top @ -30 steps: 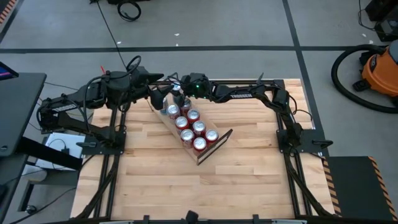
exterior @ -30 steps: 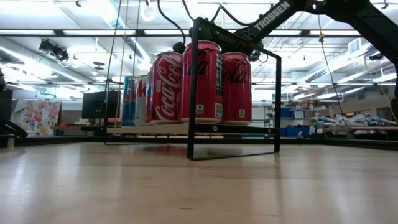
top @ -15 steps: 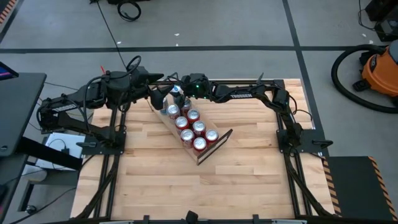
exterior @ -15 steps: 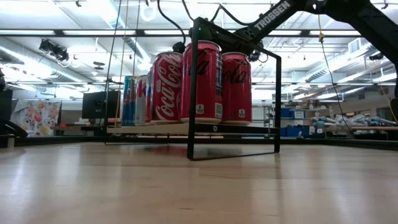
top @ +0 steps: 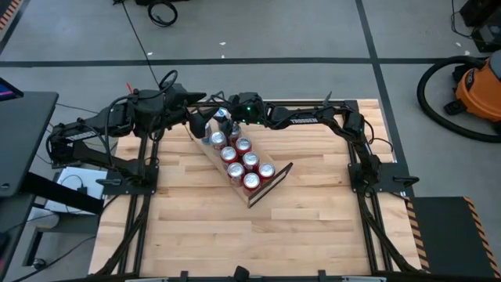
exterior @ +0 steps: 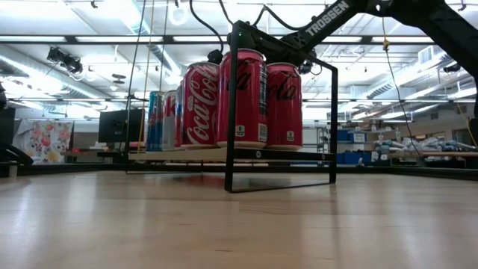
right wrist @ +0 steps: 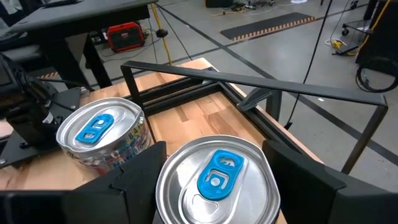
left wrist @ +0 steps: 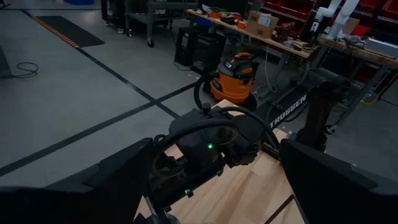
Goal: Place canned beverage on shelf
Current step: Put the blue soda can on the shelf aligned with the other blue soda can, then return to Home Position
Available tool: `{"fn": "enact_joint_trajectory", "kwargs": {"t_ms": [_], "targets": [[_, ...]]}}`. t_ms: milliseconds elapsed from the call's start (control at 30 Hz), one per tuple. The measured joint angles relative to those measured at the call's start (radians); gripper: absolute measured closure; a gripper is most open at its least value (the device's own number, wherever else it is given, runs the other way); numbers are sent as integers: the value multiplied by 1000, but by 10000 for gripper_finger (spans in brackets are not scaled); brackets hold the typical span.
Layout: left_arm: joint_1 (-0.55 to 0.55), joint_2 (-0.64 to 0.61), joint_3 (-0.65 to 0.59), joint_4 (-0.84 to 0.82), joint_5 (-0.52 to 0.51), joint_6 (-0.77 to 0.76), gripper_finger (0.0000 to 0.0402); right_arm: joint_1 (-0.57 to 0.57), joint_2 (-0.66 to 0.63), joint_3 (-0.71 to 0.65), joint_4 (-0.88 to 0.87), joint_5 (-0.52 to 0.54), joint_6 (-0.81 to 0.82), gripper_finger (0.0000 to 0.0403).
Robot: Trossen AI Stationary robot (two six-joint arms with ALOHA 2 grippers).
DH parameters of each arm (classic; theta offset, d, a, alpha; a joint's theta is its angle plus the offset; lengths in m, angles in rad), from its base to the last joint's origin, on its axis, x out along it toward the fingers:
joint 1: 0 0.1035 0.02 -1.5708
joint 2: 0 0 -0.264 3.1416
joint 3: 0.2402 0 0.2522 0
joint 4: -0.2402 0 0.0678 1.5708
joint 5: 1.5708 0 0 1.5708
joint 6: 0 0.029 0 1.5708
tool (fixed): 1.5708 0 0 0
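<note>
The shelf (top: 279, 175), a light-wood plank with black wire end frames (exterior: 231, 112), lies slantwise at the table's far middle. Several red cans (top: 243, 160) stand on it in two rows, closest in the low view (exterior: 243, 97). At its far left end my right gripper (top: 221, 117) is part open around a silver can with a blue tab (right wrist: 214, 177). Another such can (right wrist: 102, 137) stands beside it. My left gripper (top: 197, 125) hangs open just left of that end, its fingers (left wrist: 93, 186) wide apart, touching nothing. My right gripper (right wrist: 212, 152) has the silver can between its two fingers (right wrist: 140, 171), one against each side of the wall just under the top rim (right wrist: 163, 186). The fingers come nearly level from the table's right. The can is upright; its bottom is hidden.
The shelf's far wire end frame (right wrist: 261, 79) stands just beyond the can between my right gripper's fingers. My right arm (left wrist: 211, 146) fills the space in front of my left gripper. Bare table (top: 235, 235) lies nearer. An orange vacuum (top: 477, 90) stands on the floor beyond the right corner.
</note>
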Motion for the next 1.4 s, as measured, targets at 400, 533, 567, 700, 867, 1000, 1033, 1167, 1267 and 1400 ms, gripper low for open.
{"fn": "enact_joint_trajectory", "kwargs": {"t_ms": [400,533,567,700,867,1000,1033,1167,1267,1400], "targets": [[0,0,0,-5,0,0,42,6,-33,-1,-43,5,18,129],[0,0,0,-9,0,1,42,6,-42,-1,-54,5,17,129],[0,0,0,-9,0,0,42,6,-45,-1,-50,8,17,129],[0,-5,0,-12,0,-20,42,-5,-79,-1,-50,13,16,128],[-10,-37,-10,-29,-16,81,48,-34,-163,-1,-67,-25,38,128],[-27,-85,-77,23,-26,130,67,-60,-249,-1,-176,-46,43,128],[-29,-100,-104,47,-26,133,72,-65,-271,-6,-202,-55,43,128],[-29,-164,-225,155,-30,135,88,-74,-367,-46,-214,-67,40,128],[-29,-209,-304,217,-29,127,96,-74,-444,-104,-213,-39,41,128],[-29,-281,-396,269,-28,108,103,-75,-551,-193,-203,-17,46,128]]}}
